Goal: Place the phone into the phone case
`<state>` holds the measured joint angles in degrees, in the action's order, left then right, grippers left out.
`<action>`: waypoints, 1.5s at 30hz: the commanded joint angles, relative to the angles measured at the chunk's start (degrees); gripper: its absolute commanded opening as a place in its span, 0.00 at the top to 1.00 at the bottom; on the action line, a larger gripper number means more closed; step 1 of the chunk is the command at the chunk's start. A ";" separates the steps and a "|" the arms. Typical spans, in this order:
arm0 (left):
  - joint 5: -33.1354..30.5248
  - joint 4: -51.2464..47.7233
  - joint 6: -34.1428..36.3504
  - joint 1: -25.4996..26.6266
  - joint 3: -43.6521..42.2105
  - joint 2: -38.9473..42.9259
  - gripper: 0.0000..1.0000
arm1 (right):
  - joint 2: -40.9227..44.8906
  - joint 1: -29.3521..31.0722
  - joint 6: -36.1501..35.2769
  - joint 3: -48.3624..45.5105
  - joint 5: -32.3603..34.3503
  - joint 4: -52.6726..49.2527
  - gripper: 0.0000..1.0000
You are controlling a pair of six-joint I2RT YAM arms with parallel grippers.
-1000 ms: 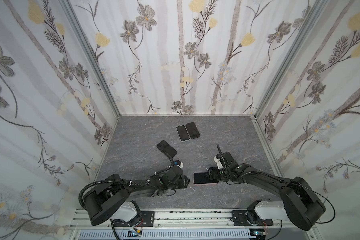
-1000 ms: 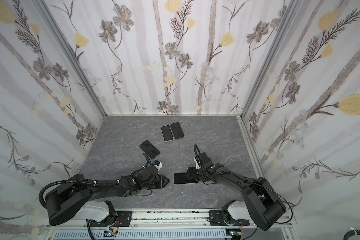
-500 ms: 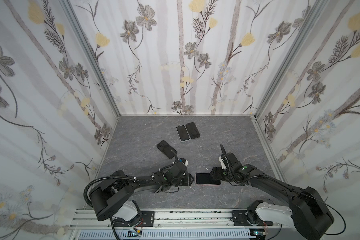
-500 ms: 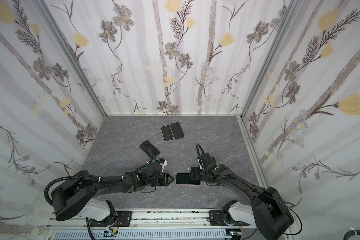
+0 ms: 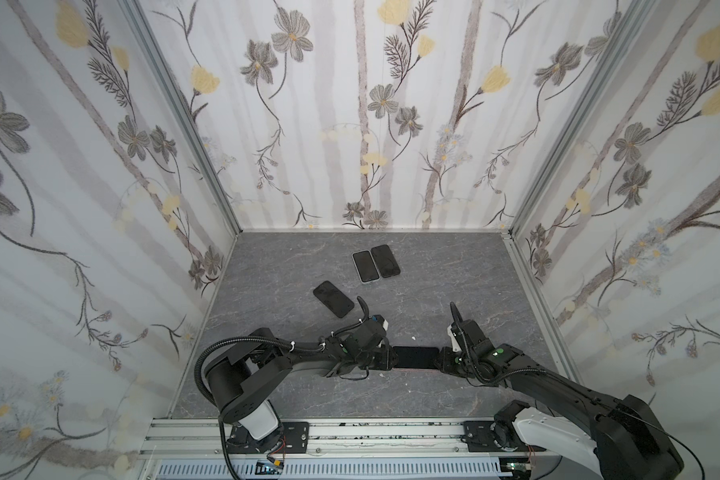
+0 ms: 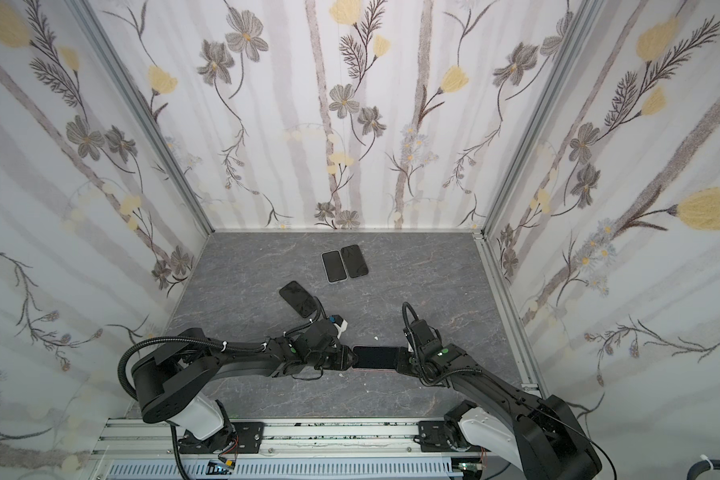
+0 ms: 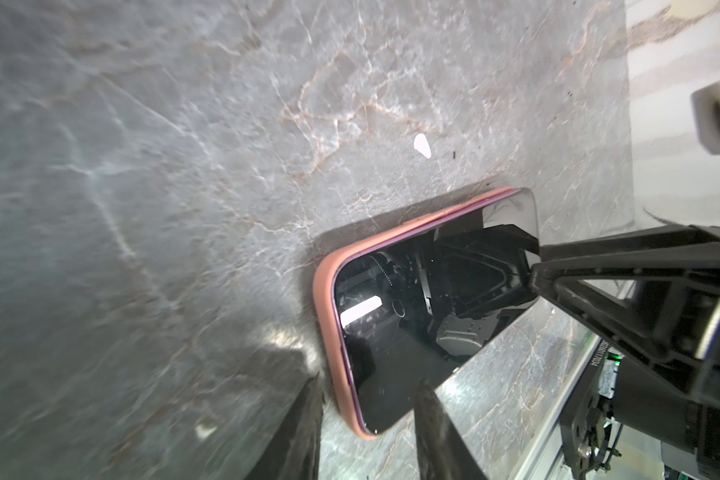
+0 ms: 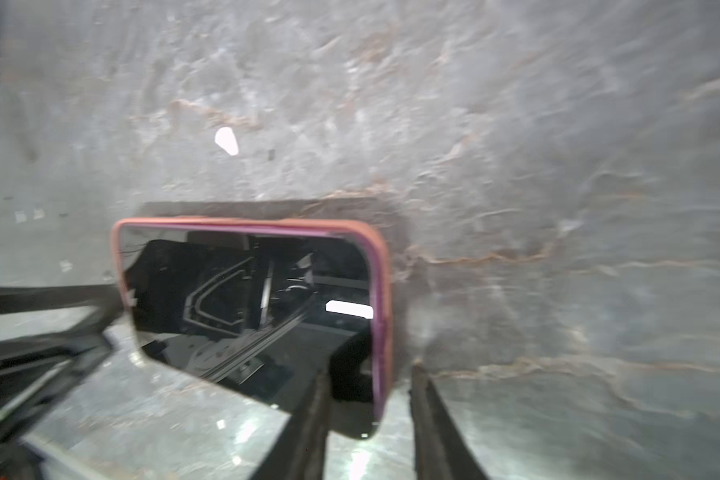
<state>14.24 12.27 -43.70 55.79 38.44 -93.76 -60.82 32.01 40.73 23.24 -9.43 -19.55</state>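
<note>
The phone [image 5: 415,356] [image 6: 375,357] lies screen up near the table's front, resting in a pink phone case [image 7: 329,316] [image 8: 381,291]. The case rim shows along one long side and one short end; the other long side shows no pink. My left gripper [image 5: 391,358] [image 7: 371,415] is at the phone's left end, jaws apart and straddling a corner, with a small gap beside the case. My right gripper [image 5: 439,359] [image 8: 371,411] is at the right end, one finger over the screen and one outside the case with a gap.
Three more dark phones lie further back: one alone [image 5: 333,298] and a pair side by side [image 5: 366,266] [image 5: 385,260]. A small white scrap [image 6: 375,338] lies just behind the cased phone. Flowered walls close in three sides; a metal rail [image 5: 350,436] runs along the front.
My left gripper has moved right, up to the phone's left end. The right gripper has moved right, back from over the phone to its right end. The phone has hardly moved.
</note>
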 commanded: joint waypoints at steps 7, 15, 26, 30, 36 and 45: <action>0.16 2.68 -1.13 1.78 -0.96 -2.23 0.70 | -4.38 0.15 0.43 -0.92 -7.24 6.03 0.84; -2.99 3.16 -3.00 1.95 -6.07 1.96 0.78 | -8.60 2.92 1.34 -0.40 -8.00 8.15 0.87; -12.01 -5.01 -7.24 1.78 -16.48 18.07 0.79 | -17.12 14.50 3.93 6.39 -7.79 10.15 0.87; -15.18 -7.05 -9.72 0.58 -22.73 29.06 0.78 | -19.12 16.66 2.40 10.37 -7.01 8.53 0.85; -16.03 -11.15 -9.76 -2.63 -25.95 38.49 0.77 | -19.64 16.06 0.05 15.10 -3.45 4.37 0.74; -12.47 -12.09 -6.77 -3.73 -23.82 39.20 0.70 | -19.83 16.01 -1.13 15.20 -3.08 1.37 0.80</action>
<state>0.30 0.58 -52.40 52.14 13.34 -53.84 -80.84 48.03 40.23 38.54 -12.51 -16.19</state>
